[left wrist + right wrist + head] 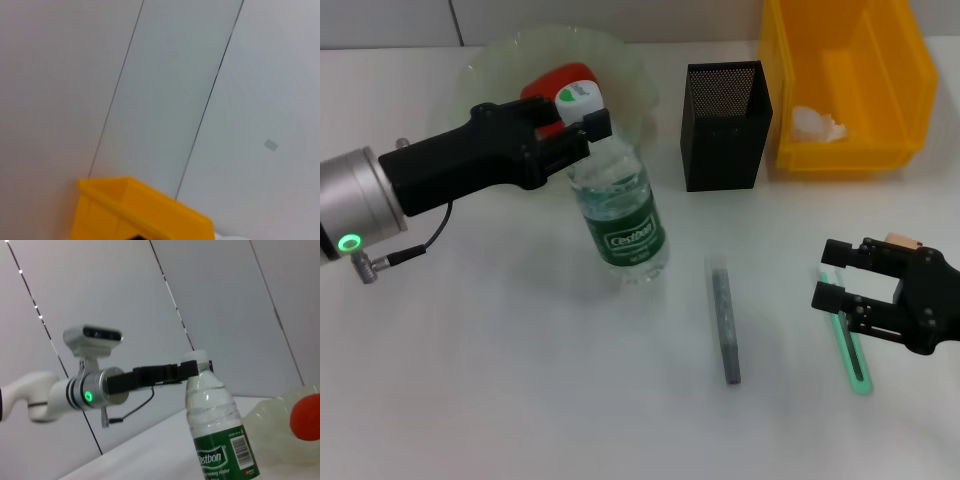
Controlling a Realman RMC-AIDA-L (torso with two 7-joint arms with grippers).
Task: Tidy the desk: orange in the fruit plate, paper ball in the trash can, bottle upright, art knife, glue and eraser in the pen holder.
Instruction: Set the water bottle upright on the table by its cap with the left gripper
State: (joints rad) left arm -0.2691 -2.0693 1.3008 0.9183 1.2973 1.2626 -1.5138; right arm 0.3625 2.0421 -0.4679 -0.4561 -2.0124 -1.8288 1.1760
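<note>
A clear bottle with a green label stands upright on the white desk, and my left gripper is shut on its neck just under the white cap. The right wrist view shows the same bottle and left gripper. The orange lies in the pale fruit plate behind the bottle. The paper ball sits in the yellow trash can. My right gripper hovers open over a slim green art knife. A tan eraser shows just behind it. A grey glue stick lies mid-desk.
The black mesh pen holder stands between the plate and the trash can. The left wrist view shows only a corner of the yellow trash can and the wall panels.
</note>
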